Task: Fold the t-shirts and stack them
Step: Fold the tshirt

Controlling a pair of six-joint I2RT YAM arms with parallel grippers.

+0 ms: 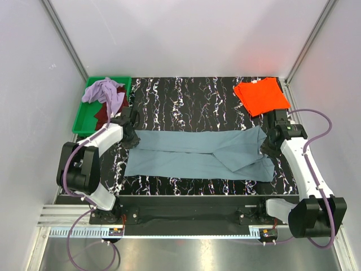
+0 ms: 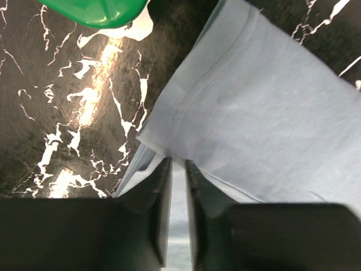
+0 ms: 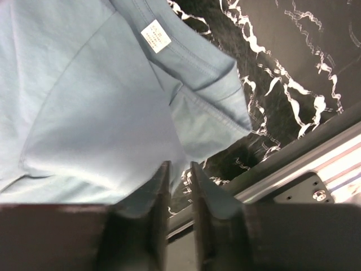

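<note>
Left wrist view: left gripper (image 2: pixel 177 164) slightly parted at blue-grey t-shirt (image 2: pixel 265 113) edge; right gripper (image 3: pixel 180 165) likewise; black marbled bench (image 2: pixel 67 113).

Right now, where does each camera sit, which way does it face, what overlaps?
Top external: above and behind the arms, looking down on the table; left arm and right arm show.
Left wrist: on the left wrist, facing down past the left pincer at the blue-grey t-shirt and green tray corner.
Right wrist: on the right wrist, past the right pincer at the same shirt.
Shared: all see that shirt.
</note>
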